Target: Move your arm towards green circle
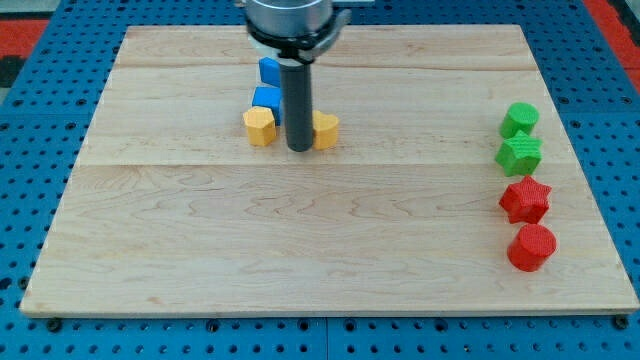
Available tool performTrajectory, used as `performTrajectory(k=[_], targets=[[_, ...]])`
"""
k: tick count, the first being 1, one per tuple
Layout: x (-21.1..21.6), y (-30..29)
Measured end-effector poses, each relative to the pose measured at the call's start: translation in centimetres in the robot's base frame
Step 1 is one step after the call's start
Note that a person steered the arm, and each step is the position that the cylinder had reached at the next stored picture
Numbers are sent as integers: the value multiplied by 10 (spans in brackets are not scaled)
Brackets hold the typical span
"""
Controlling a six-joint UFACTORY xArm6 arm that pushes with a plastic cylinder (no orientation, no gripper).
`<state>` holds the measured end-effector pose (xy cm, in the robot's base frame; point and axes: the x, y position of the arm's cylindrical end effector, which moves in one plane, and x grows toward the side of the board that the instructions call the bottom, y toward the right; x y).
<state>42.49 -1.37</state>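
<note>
Two yellow blocks flank my tip (299,149), at 9 (260,126) and 3 o'clock (326,129). No fingers here, only a rod. Green circle (519,119) sits well apart at 3 o'clock, near tabletop (300,250) edge.

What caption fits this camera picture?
My tip sits between two yellow blocks, far from the green circle at right.

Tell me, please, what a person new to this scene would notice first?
First, my tip standing between two yellow blocks near the board's top centre, two blue blocks just behind. Then a column at the view's right: green circle, green star, red star, red circle.
</note>
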Motion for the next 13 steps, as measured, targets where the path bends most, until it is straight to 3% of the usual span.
performTrajectory(k=[1, 4, 5, 7, 8, 9, 10, 11, 12, 13], targets=[[6, 47], [-7, 1], [-7, 55], [-7, 70], [-44, 90], [-92, 140], [-133, 252], [-146, 350], [-131, 358], [-35, 358]])
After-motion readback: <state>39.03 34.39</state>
